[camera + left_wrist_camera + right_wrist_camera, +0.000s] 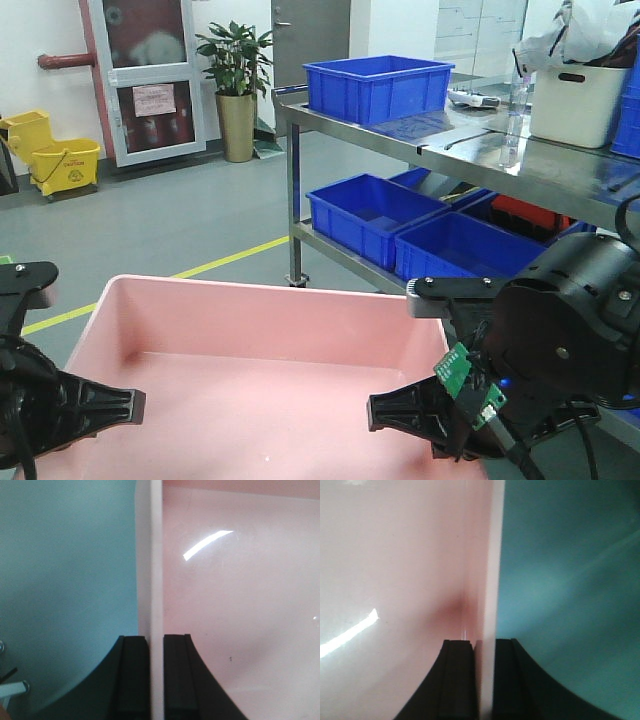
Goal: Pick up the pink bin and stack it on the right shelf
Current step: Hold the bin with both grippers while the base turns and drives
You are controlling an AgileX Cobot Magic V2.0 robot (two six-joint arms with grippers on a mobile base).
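Tools pinch opposite walls of the pink bin (260, 325): left tool (156, 680) leftward, right tool (484, 680) rightward; right shelf (560, 168) stands ahead-right.

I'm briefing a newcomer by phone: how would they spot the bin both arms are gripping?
Find the stainless-steel shelf on the right; before it, nearest the camera, is the pink bin, side walls pinched by the left end effector and right end effector. It alone is pale pink and shallow; the shelf's blue crates are deeper, its cream bin taller.
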